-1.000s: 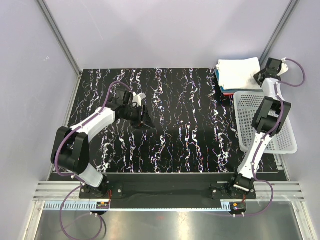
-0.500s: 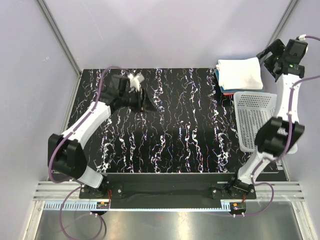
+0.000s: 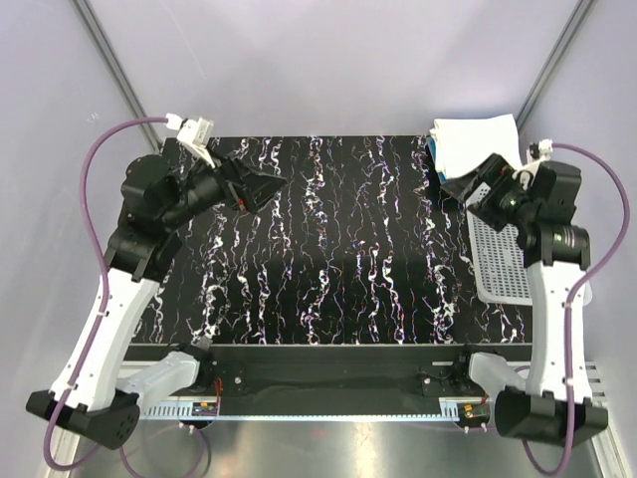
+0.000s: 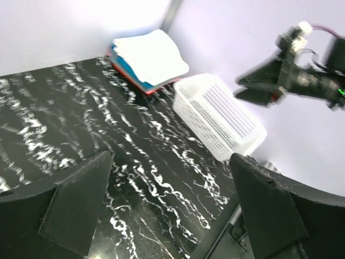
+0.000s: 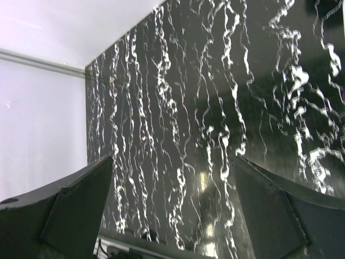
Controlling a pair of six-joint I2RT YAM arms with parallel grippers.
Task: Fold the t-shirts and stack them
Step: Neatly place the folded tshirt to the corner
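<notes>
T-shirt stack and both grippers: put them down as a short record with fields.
stack: folded t-shirts, far right corner of the table
order: white shirt on top, blue shirt under it, red shirt lowest
basket: white lattice, beside the stack, nearer the arms
left gripper: open, holding nothing
right gripper: open, holding nothing
</notes>
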